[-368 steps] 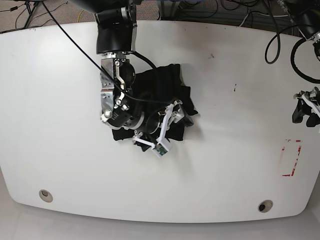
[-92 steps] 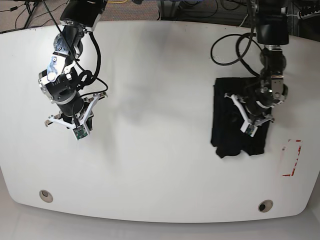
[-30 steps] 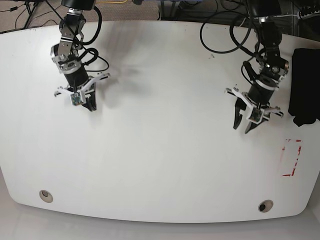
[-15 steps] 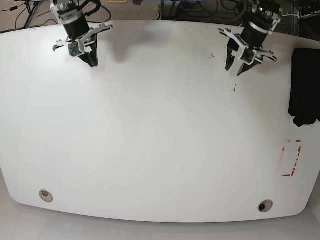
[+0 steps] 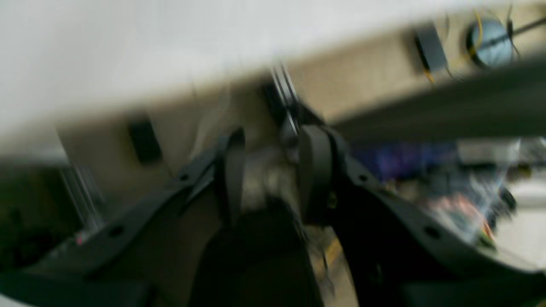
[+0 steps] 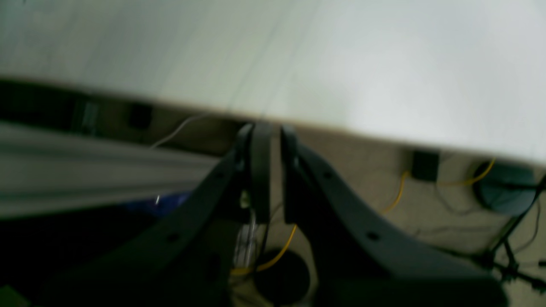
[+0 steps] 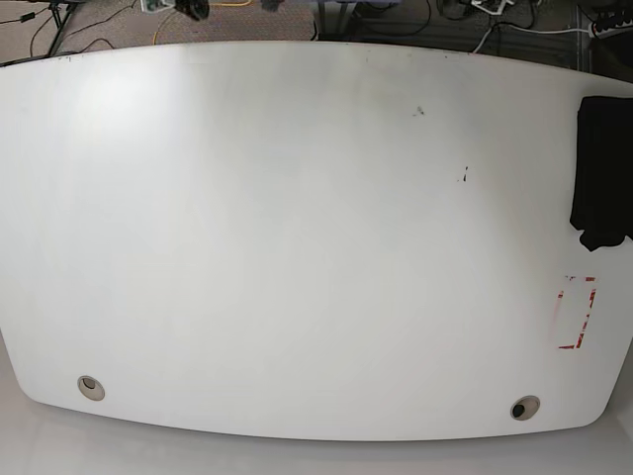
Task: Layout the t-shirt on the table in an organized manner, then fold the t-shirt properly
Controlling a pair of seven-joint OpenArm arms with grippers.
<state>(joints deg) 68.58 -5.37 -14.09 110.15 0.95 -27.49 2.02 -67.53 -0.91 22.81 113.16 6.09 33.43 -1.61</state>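
One folded black t-shirt (image 7: 601, 170) lies at the table's (image 7: 297, 247) right edge in the base view, partly cut off by the frame. Left gripper (image 5: 273, 170) hangs part open over the floor, holding nothing; its view is blurred. Right gripper (image 6: 269, 170), clenched and empty, sits past the smooth white table edge. Red rectangle mark (image 7: 577, 313) lies near the shirt.

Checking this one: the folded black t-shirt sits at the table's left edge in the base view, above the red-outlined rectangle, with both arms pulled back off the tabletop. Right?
Not quite. The folded black t-shirt sits at the right edge of the table in the base view, not the left. The rest holds: it lies above the red-outlined rectangle, and neither arm is over the tabletop.
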